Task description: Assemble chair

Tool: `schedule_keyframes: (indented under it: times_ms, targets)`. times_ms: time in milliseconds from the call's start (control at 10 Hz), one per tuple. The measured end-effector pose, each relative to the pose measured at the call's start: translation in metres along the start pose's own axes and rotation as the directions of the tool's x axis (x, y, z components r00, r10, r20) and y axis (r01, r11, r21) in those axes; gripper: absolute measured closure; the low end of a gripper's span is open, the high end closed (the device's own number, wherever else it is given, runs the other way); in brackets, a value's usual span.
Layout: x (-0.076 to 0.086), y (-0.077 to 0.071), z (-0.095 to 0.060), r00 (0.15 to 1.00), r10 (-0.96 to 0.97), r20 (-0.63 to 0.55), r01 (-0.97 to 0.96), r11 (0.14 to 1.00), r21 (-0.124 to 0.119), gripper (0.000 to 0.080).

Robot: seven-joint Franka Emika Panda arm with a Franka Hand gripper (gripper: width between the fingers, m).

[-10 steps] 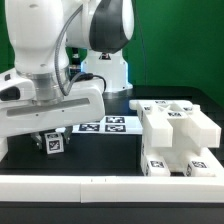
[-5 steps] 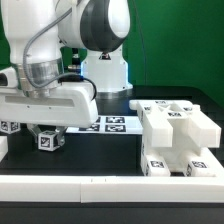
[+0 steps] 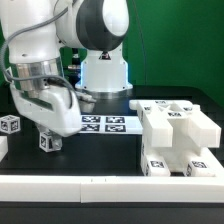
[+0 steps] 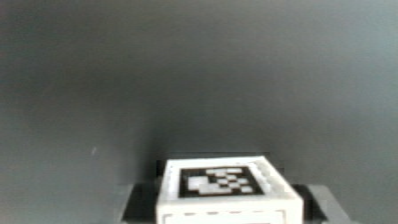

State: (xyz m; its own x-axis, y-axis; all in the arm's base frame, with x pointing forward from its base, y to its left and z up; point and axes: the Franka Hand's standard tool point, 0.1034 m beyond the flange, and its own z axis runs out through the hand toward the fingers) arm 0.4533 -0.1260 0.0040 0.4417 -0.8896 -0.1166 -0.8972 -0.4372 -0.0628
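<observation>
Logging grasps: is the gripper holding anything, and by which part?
Yes, a small white tagged block, pinched by the jaws on two opposite sides; its tagged face shows between them in the wrist view.

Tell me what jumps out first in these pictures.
The big white arm bends low over the black table at the exterior view's left, its fingers closed on a small tagged block. At that view's right stands the chunky white, partly built chair, dotted with black-and-white tags.

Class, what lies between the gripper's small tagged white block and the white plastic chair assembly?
Bare black tabletop, seen in the exterior view; the marker board sits behind.
</observation>
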Motion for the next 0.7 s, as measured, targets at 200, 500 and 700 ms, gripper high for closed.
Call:
schedule_keyframes:
  times_ms: [200, 500, 700]
  targets:
    - [-0.002, -0.003, 0.0, 0.959, 0.284, -0.006, -0.283, 0.958, 0.039, 0.0525]
    - [-0.016, -0.015, 0.003, 0.881, 0.473, 0.012, -0.473, 0.88, 0.044, 0.0525]
    - [-0.015, -0.014, 0.003, 0.891, 0.454, 0.01, -0.454, 0.89, 0.043, 0.0508]
